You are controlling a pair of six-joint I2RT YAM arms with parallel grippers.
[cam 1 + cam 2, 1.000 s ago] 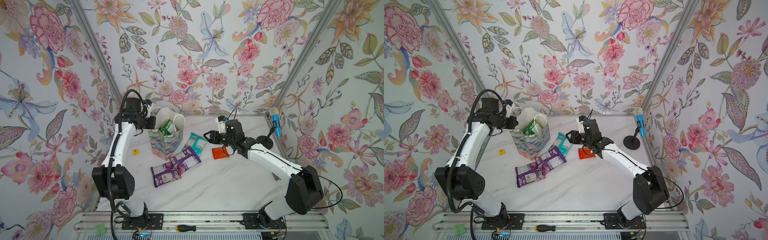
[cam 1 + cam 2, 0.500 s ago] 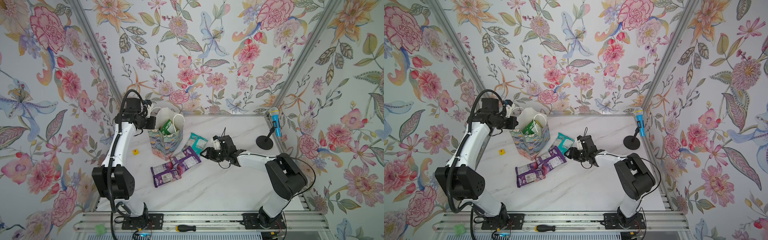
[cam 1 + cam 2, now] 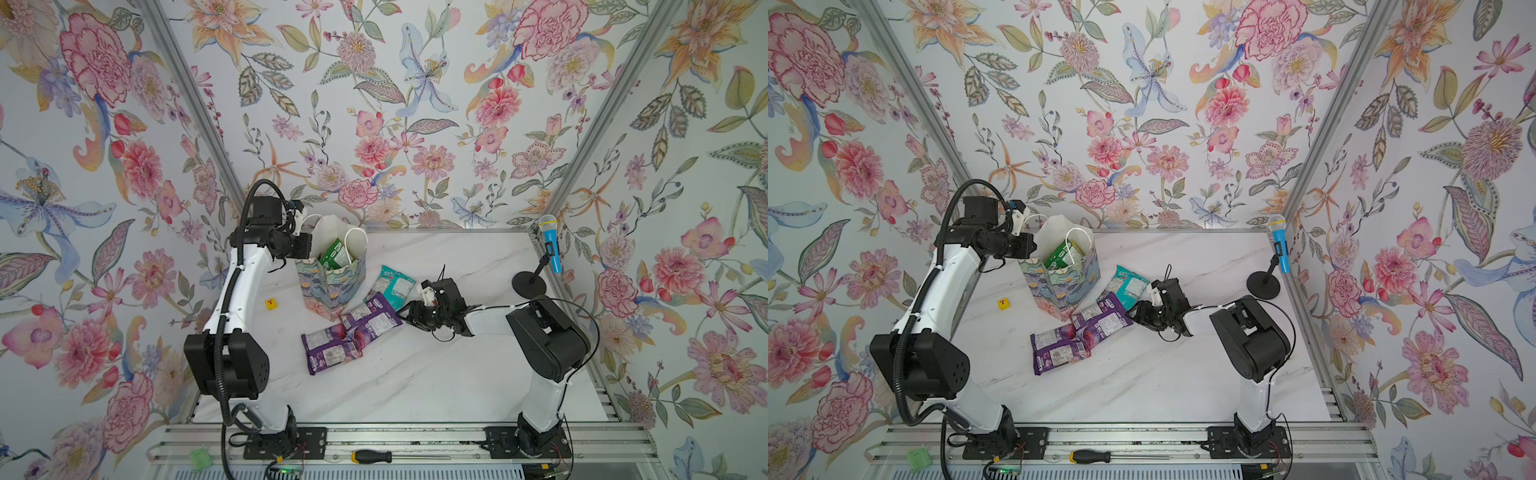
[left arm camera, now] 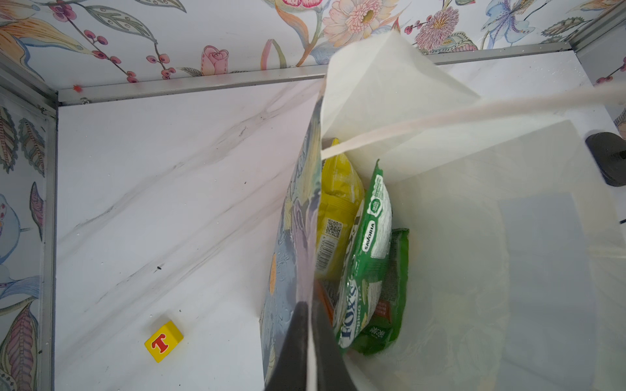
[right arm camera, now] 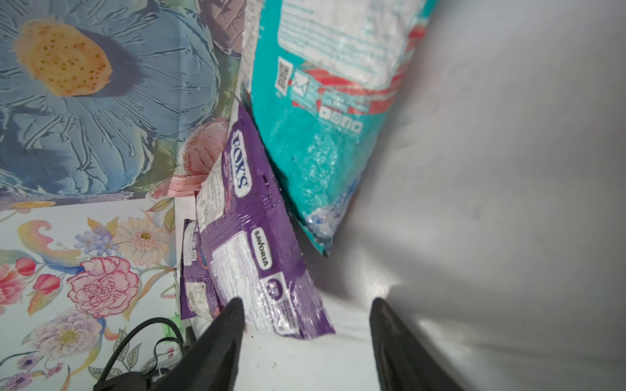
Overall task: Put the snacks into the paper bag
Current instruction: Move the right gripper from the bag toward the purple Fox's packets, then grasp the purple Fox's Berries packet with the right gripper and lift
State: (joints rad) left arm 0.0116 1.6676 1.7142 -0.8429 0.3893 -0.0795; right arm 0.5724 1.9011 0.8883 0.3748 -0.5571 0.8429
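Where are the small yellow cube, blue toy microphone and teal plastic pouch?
Small yellow cube (image 4: 163,342): left wrist view, top face.
Blue toy microphone (image 3: 550,249): a top view, handle.
Teal plastic pouch (image 5: 325,135): right wrist view, middle.

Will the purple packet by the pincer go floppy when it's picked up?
Probably floppy: the purple packet looks thin and crinkled. Likely slippery too, its plastic shines. Lying flat, it may dodge the open right pincer.

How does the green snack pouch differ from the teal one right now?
The green pouch is inside the paper bag, the teal pouch outside on the table. The green pouch stands on edge; the teal pouch lies flat. Both are glossy plastic.
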